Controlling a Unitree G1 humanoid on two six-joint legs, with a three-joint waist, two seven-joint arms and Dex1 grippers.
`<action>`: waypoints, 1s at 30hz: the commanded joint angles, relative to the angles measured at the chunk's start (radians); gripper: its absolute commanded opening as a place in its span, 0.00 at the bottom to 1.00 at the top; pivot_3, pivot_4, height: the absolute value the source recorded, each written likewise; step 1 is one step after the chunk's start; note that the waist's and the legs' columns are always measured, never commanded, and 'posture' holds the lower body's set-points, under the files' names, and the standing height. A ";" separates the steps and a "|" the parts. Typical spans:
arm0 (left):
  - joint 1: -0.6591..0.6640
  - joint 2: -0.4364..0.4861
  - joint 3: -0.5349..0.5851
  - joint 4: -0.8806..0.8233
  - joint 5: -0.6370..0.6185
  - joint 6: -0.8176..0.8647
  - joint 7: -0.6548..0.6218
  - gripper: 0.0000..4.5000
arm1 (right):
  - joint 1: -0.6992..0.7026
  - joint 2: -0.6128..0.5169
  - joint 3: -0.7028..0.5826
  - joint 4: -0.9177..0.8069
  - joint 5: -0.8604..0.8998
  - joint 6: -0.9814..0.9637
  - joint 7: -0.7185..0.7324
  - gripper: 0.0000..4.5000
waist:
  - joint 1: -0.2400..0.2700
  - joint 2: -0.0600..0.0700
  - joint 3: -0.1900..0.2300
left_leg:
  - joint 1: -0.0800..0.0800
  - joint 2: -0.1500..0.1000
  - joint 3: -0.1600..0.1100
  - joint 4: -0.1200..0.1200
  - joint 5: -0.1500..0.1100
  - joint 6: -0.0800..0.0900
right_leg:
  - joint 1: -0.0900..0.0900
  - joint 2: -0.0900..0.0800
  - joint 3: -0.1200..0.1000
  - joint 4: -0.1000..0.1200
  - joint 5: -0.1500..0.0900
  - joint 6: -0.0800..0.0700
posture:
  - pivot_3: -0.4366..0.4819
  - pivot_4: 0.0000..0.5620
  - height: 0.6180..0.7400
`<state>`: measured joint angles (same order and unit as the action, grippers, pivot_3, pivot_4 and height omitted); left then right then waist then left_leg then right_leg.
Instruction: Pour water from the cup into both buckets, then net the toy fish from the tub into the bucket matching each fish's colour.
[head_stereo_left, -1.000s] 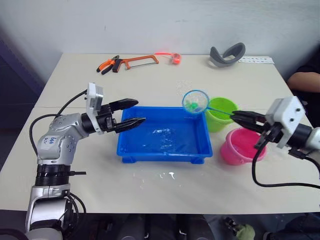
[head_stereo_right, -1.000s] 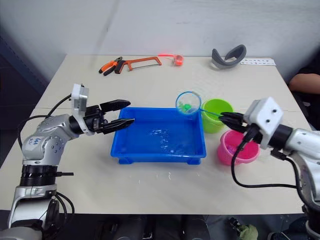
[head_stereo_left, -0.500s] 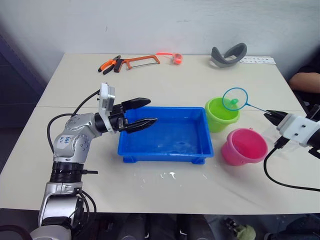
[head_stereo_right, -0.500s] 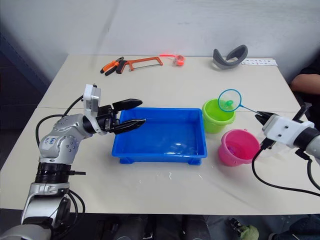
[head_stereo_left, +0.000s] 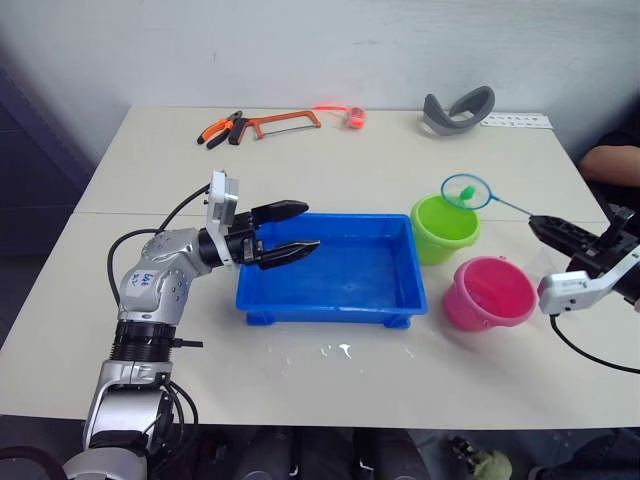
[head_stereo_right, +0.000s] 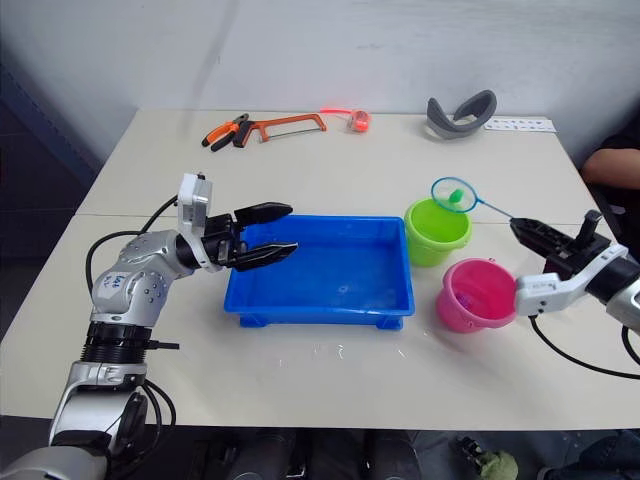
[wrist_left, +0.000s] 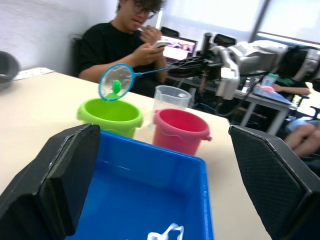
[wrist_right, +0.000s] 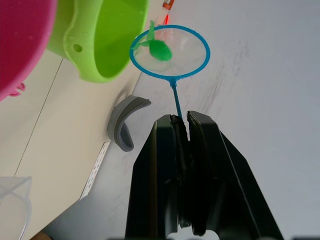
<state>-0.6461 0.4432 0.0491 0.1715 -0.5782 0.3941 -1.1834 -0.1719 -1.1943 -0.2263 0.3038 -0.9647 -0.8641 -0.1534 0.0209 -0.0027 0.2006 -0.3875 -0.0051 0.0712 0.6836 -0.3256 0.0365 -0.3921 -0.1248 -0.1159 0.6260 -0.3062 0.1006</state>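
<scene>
Right gripper (wrist_right: 181, 120): jaws closed on the net handle.
Net (head_stereo_left: 466, 190): held above the far rim of the green bucket (head_stereo_left: 444, 228); one green fish (wrist_right: 159, 49) is carried in the mesh.
Pink bucket (head_stereo_left: 490, 292): on the counter (head_stereo_left: 330, 165), just beside the green bucket.
Tub (head_stereo_left: 333, 272): between the two arms.
Left gripper (head_stereo_left: 298, 229): jaws wide open and empty, over the tub's left end.
Cup (wrist_left: 170, 97): behind the pink bucket.
Writing: small marks on the left arm, unreadable.

An office: desks (wrist_left: 260, 95), a laptop (wrist_left: 176, 50), a seated person (wrist_left: 122, 42).

Beige table (head_stereo_left: 330, 165) against a plain white wall (head_stereo_left: 300, 50).
</scene>
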 joint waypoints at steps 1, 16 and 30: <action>-0.038 0.025 -0.016 0.015 0.003 -0.015 -0.071 1.00 | -0.048 -0.065 0.036 0.023 -0.084 0.034 -0.150 0.00 | -0.001 0.000 0.000 | 0.000 0.000 0.000 0.000 0.000 0.000 | 0.000 0.000 0.000 0.000 0.000 0.000 | 0.48 0.27 1.00; -0.010 0.082 0.064 0.019 -0.028 -0.077 -0.157 1.00 | 0.061 -0.086 0.187 -0.212 1.072 0.176 0.429 0.00 | -0.021 0.000 0.000 | 0.000 0.003 -0.002 -0.001 0.001 -0.002 | 0.000 0.006 0.002 -0.001 0.000 0.000 | 0.48 0.27 1.00; 0.333 0.364 0.258 -0.237 -0.071 -0.141 -0.248 1.00 | 0.179 0.057 0.277 -0.871 1.733 0.828 1.026 0.00 | -0.015 0.000 0.000 | 0.002 0.004 -0.009 0.001 0.000 0.000 | 0.007 -0.005 -0.005 -0.005 0.001 -0.002 | 0.48 0.27 1.00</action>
<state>-0.3288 0.7829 0.2714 0.0019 -0.6149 0.2546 -1.4047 0.0208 -1.1737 0.0033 -0.5320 0.8185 -0.0438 0.8325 0.0062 -0.0031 0.2007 -0.3854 -0.0015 0.0611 0.6846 -0.3263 0.0371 -0.3843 -0.1301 -0.1225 0.6195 -0.3051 0.0983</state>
